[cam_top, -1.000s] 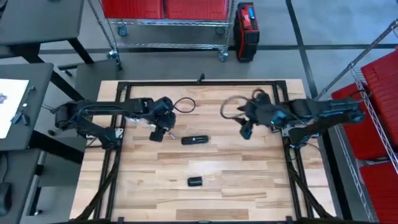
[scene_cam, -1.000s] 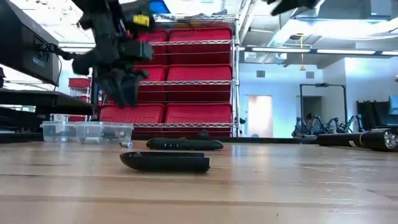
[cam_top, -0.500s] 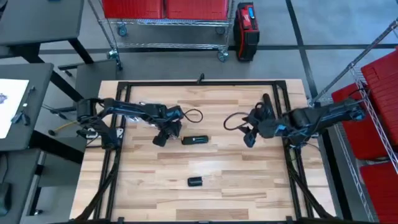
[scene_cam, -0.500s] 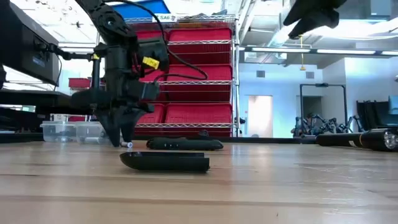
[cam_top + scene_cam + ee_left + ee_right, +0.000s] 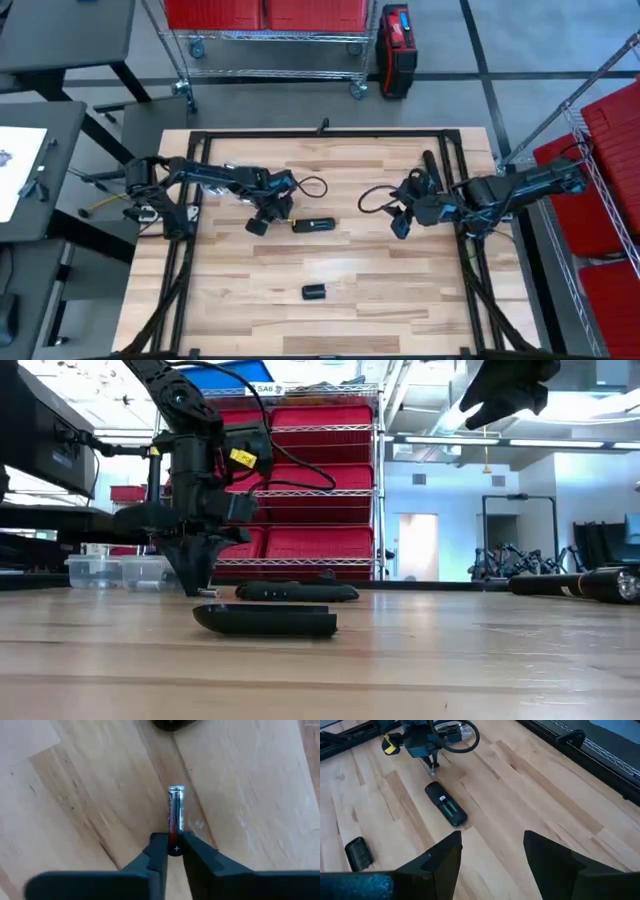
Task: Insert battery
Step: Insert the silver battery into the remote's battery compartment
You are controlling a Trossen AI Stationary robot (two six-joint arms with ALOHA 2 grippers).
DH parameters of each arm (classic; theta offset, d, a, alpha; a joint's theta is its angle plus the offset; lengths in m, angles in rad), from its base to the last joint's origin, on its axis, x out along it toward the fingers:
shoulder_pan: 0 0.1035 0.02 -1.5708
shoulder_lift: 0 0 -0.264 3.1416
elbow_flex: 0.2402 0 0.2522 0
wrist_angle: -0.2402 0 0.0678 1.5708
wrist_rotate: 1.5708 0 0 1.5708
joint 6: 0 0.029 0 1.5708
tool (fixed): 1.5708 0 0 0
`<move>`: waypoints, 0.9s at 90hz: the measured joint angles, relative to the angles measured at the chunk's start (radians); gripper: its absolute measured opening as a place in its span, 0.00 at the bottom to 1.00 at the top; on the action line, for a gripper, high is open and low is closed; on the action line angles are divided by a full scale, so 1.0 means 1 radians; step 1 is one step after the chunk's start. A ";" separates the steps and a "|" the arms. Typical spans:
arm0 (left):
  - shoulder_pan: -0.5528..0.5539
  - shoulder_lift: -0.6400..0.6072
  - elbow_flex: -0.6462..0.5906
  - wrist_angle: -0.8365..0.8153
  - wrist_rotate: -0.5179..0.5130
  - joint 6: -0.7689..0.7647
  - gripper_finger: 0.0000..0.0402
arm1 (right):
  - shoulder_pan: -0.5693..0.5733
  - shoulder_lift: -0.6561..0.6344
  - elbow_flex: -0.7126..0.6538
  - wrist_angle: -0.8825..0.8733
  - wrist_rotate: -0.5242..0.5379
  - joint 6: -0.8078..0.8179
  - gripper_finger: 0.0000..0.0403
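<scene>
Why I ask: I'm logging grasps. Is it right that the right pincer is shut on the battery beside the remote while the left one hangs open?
No, the arms are swapped. The left wrist view shows the left pincer shut on the battery beside the remote; the right pincer hangs open.

Pale, smooth matt wooden plank table (image 5: 75, 795); glossy metal-capped cylindrical battery (image 5: 175, 815); matt black plastic remote (image 5: 446, 804) at twelve o'clock.
</scene>
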 joint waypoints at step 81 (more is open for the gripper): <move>-0.017 0.051 0.488 -0.390 0.140 -0.560 0.00 | -0.161 0.009 -0.198 0.138 -0.047 -0.027 0.50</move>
